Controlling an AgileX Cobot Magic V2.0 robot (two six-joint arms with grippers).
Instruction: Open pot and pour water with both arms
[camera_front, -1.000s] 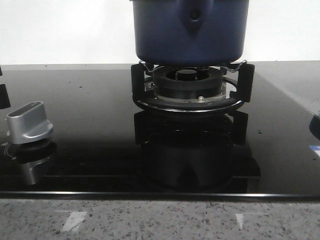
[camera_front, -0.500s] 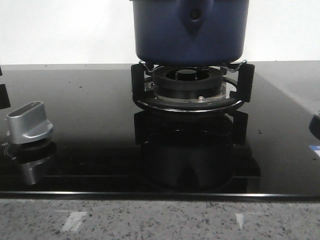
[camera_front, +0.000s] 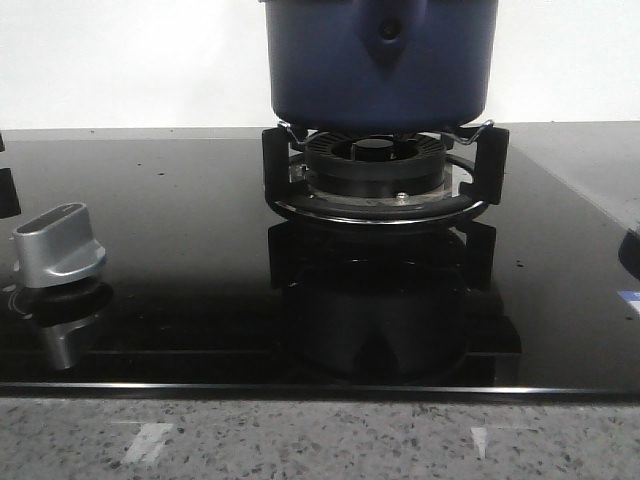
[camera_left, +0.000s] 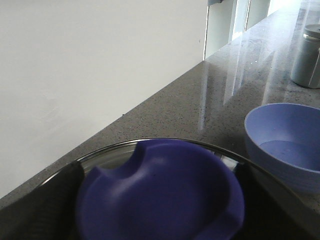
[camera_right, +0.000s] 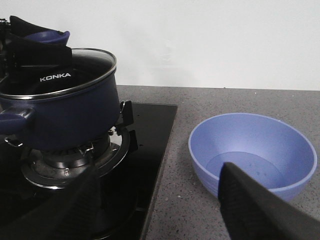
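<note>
Pot (camera_front: 380, 65) on burner (camera_front: 378, 180) w/ lid on — left tool (camera_right: 35, 42) gripping lid knob (camera_left: 160, 200), right tool (camera_right: 165, 205) spread wide.

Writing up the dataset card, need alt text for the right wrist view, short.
A dark blue pot with a glass lid marked KONKA sits on a gas burner of a black glass cooktop. The left gripper is at the lid's knob. A light blue bowl stands on the grey counter beside it, beyond one of the right gripper's open fingers.

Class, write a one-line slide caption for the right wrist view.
Lidded navy pot on the gas burner, with an empty blue bowl alongside.
</note>
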